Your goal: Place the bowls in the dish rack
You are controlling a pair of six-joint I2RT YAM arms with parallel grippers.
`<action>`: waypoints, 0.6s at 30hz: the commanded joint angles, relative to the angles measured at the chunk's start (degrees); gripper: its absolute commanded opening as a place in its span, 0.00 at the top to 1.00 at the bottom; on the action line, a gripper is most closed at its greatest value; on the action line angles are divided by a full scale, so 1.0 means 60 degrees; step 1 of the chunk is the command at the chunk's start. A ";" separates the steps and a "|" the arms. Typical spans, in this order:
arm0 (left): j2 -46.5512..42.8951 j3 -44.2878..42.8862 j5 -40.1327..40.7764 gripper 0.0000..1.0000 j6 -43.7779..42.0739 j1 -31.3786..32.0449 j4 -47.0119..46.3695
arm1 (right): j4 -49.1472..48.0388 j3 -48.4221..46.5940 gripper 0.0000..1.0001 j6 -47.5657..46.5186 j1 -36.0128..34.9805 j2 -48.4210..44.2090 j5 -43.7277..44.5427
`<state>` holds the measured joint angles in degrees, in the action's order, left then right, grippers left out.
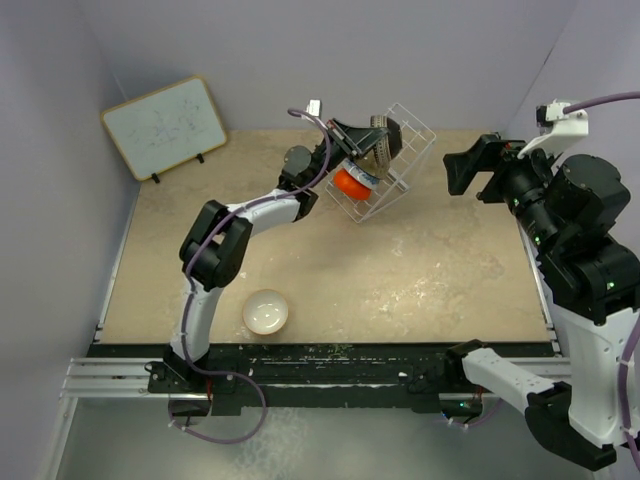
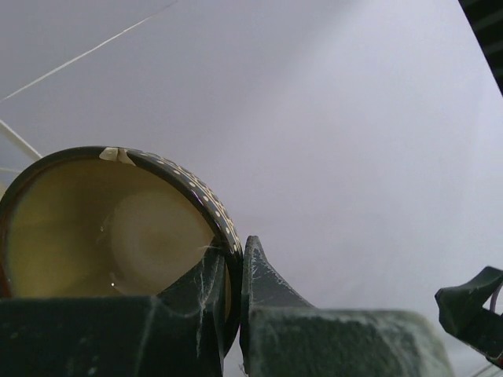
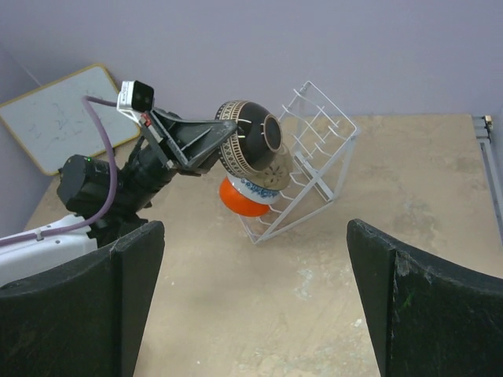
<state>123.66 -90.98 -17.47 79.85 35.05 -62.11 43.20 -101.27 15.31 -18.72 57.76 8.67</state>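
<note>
I am seeing the left pincer [image 2: 236,267] pinching the rim of the tan-and-dark-brown bowl [image 3: 247,137], one finger inside and one outside. It is holding that bowl tilted against the dish rack [image 3: 314,169], which is sitting near the far edge of the surface [image 1: 400,280]. The blue-patterned bowl [image 3: 263,182] and the orange bowl [image 3: 240,200] are resting in the rack just below. The cream-white bowl [image 1: 265,311] is lying by the near edge. The right pincer [image 3: 251,229] is hanging spread wide over the right edge, gripping nothing.
</note>
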 commanded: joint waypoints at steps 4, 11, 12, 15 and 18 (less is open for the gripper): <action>0.0512 -0.1165 0.1701 1.00 0.2043 -0.0127 -0.2987 | -0.0227 -0.0142 0.00 -0.0264 0.0029 0.0053 0.0259; 0.1417 -0.1375 0.2687 1.00 0.2742 -0.0147 -0.3663 | -0.0228 -0.0099 0.00 -0.0291 0.0029 0.0100 0.0277; 0.1528 -0.1375 0.2826 1.00 0.2846 -0.0143 -0.3755 | -0.0207 -0.0099 0.00 -0.0297 0.0029 0.0100 0.0283; 0.1852 -0.1438 0.3157 1.00 0.3151 -0.0143 -0.3988 | -0.0145 -0.0099 0.00 -0.0303 0.0029 0.0099 0.0347; 0.2034 -0.1459 0.3462 1.00 0.3243 -0.0154 -0.4070 | -0.0127 -0.0074 0.00 -0.0315 0.0029 0.0075 0.0407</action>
<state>135.83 -96.31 -1.63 95.88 34.50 -77.10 43.51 -101.27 14.52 -18.72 58.24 9.61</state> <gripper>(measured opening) 0.065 0.998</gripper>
